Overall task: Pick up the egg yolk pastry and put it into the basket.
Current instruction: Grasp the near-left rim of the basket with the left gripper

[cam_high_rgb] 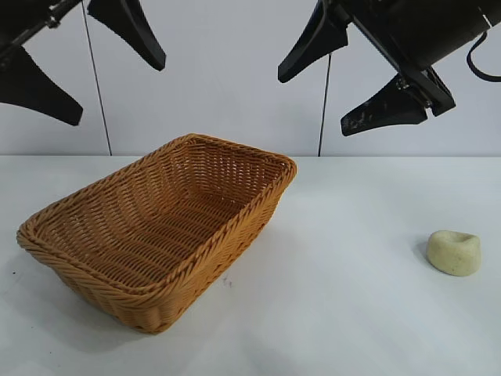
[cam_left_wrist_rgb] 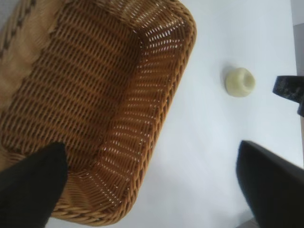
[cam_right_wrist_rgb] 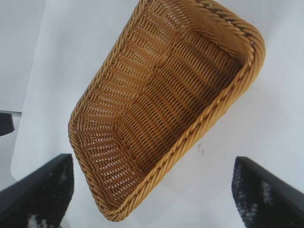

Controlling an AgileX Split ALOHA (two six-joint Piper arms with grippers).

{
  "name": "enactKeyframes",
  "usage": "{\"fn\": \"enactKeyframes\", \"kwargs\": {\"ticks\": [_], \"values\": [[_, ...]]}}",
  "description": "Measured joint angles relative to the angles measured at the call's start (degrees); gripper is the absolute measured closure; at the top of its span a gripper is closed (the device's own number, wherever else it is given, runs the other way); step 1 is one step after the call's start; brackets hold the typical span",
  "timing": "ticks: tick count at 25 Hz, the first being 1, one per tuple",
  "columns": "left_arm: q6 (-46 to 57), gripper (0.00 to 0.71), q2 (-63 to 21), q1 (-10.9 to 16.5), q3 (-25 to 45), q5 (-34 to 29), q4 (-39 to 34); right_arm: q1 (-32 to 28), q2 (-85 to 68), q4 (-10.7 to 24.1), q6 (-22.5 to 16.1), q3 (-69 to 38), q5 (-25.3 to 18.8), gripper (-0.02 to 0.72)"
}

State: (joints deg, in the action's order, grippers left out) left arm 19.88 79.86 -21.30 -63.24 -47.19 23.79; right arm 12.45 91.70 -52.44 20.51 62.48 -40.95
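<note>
White table (cam_high_rgb: 352, 313) with a wicker basket (cam_high_rgb: 156, 235) toward nine o'clock, egg yolk pastry (cam_high_rgb: 454, 252) at four o'clock. Left gripper (cam_high_rgb: 86, 55) and right gripper (cam_high_rgb: 344, 78) hang above, both spread wide, holding nothing.

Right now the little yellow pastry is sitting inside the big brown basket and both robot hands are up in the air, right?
Not quite. The pastry isn't inside the basket; it sits on the white table, off to the basket's side, and the basket has nothing in it. The exterior view shows this. The rest is right: the left gripper and right gripper both hang up in the air.
</note>
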Motion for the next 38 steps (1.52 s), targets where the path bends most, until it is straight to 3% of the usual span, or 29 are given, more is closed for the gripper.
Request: {"fn": "enactKeyframes", "kwargs": {"ticks": [7,18,24,38], "values": [[24.5,0.018,-0.8,-5.9,6.4,1.2,-12.3,0.0,0.0,0.0,0.0,0.0,0.0,0.058],[51.2,0.018,-0.8,-6.3,6.8,2.1,-20.2,0.0,0.0,0.0,0.0,0.0,0.0,0.058],[56.0,0.018,-0.6,-6.3,6.9,-0.6,-24.1,0.0,0.0,0.0,-0.1,0.0,0.0,0.058],[55.8,0.018,10.5,-6.3,6.9,1.5,-22.2,0.0,0.0,-0.1,-0.1,0.0,0.0,0.058]]}}
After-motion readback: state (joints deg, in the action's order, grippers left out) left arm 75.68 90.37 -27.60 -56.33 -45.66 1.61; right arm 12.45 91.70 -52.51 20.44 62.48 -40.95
